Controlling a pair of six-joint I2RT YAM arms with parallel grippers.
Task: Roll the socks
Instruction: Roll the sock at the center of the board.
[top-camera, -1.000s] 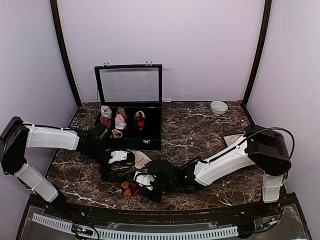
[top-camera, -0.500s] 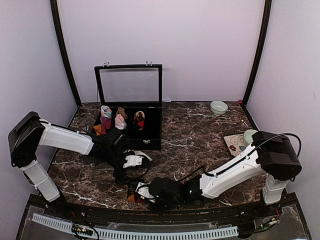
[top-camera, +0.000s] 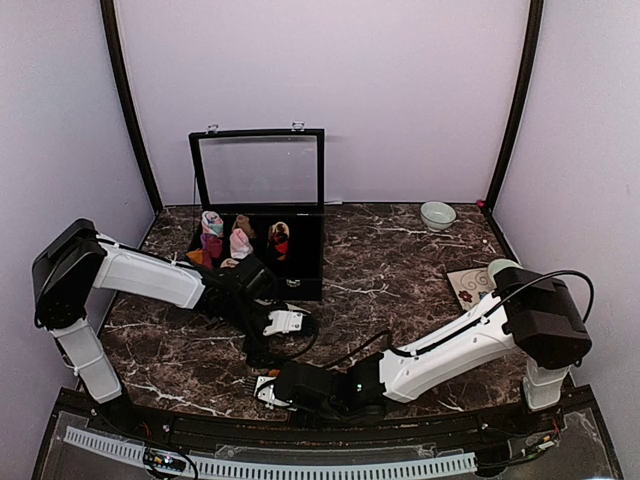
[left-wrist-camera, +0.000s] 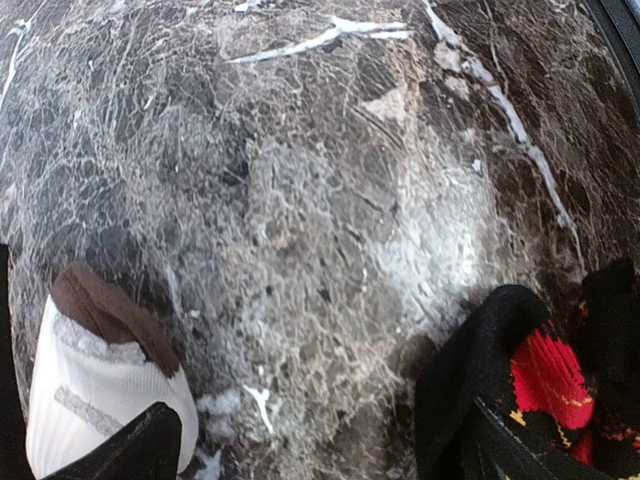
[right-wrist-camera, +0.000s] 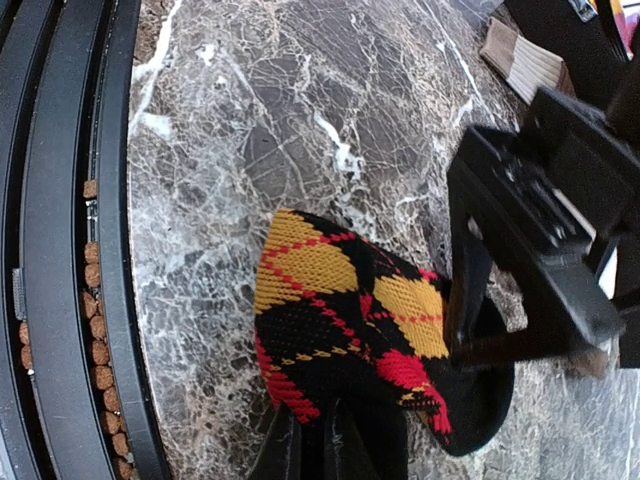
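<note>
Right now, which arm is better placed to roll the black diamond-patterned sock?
The right. The right gripper is shut on the black argyle sock, pinching its edge. The left gripper is open and holds nothing, hovering over the table between that sock and the cream sock.

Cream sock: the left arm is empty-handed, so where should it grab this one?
Probably the brown end of the cream sock: it lies clear on the marble table, while the white part runs under a finger of the open left gripper. Come down from above, pinching across its narrow width.
</note>
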